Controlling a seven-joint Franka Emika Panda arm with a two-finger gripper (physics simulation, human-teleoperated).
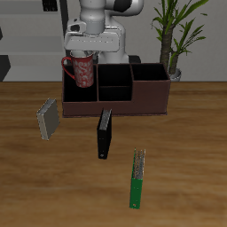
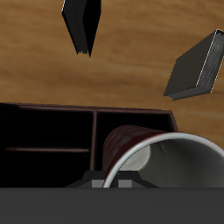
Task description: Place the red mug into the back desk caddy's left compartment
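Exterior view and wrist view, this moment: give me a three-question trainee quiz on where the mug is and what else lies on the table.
1. True or false: the red mug lies on its side on the table near the front edge.
2. Multiple choice: the mug is held over which part of the back desk caddy? A) an end section B) a middle section C) outside the caddy
3. Fill in: the black book lies between the caddy and the ____ book nearer the front edge.

Key: 1 false, the gripper holds it upright above the caddy. 2 A. 3 green.
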